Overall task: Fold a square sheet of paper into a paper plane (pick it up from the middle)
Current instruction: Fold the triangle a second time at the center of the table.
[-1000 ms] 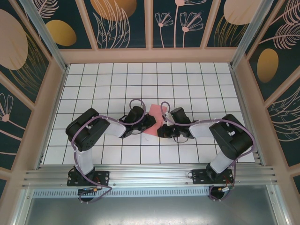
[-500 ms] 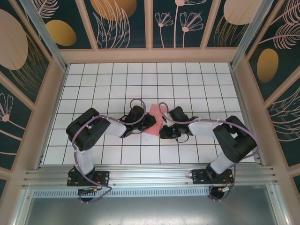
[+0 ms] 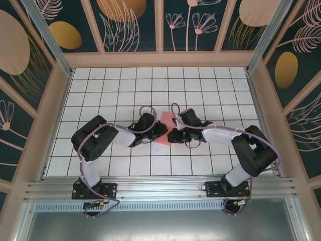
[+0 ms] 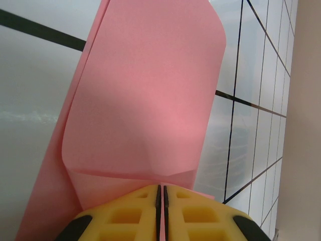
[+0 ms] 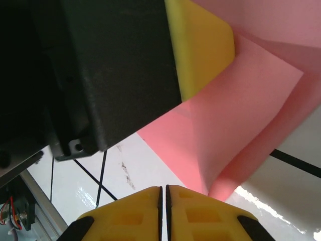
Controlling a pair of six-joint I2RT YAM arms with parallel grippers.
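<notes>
Well, both of my arms reach in toward the middle of the white gridded table (image 3: 200, 90). The pink paper (image 3: 165, 121) lies there between my two wrists, its visible part a little farther from my bases than either one.

My left gripper (image 4: 160, 191) is slightly open. Its two yellow fingers are close together with only a narrow gap between them, and their tips sit over the paper. From that wrist the paper spreads away from me in more than one layer. A broad upper flap with a rounded far corner curls up off the layer below it. A narrower strip of the lower layer shows along the flap's left side, lying on the table across a black grid line. I cannot tell whether the left tips pinch the paper or just bear on it.

My right gripper (image 5: 163, 191) is slightly open too, its yellow fingers close together. From that wrist a folded corner of the paper comes down to just beside my fingertips, raised off the table with a shadowed layer beneath it. I cannot tell whether they touch.

Just beyond, the black body and one yellow finger (image 5: 200, 45) of the left gripper lie over the paper's upper part, so my two grippers are close together over the paper.
</notes>
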